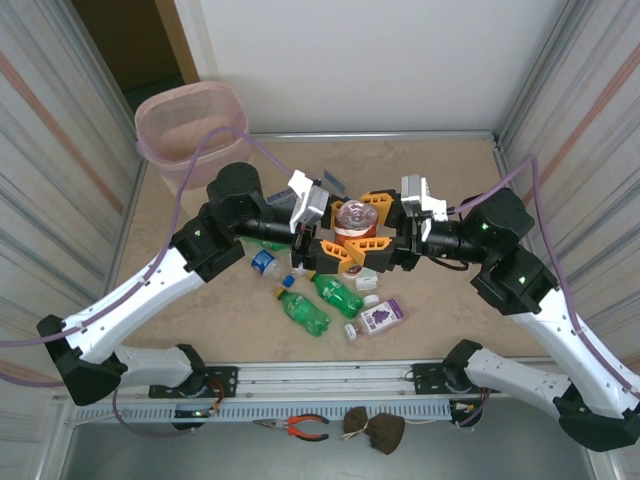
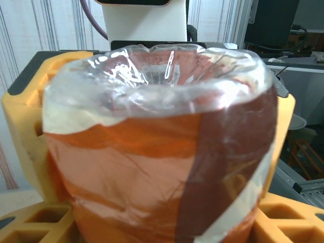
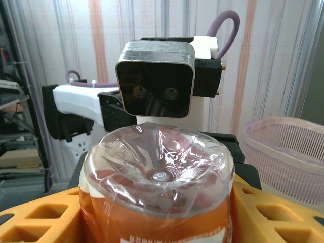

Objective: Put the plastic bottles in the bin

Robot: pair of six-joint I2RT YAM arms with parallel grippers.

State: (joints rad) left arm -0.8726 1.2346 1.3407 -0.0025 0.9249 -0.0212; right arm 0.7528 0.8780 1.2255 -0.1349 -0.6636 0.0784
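Note:
An orange-labelled plastic bottle (image 1: 352,222) hangs above the middle of the table with its clear base up. My left gripper (image 1: 340,232) is shut on it from the left and my right gripper (image 1: 372,225) from the right. In the left wrist view the bottle (image 2: 152,152) sits between the yellow fingers (image 2: 20,131) of the left gripper (image 2: 157,192). In the right wrist view the bottle (image 3: 157,177) sits in the right gripper (image 3: 157,217). Two green bottles (image 1: 303,310), a purple-labelled one (image 1: 380,316) and a blue-labelled one (image 1: 264,262) lie on the table below. The bin (image 1: 238,108) stands at the back left.
Striped curtains close in the table on both sides, with a white wall at the back. Pliers (image 1: 295,428) and a brown lump (image 1: 375,430) lie on the shelf in front of the arm bases. The bin's pink rim (image 3: 283,126) appears beyond the right gripper.

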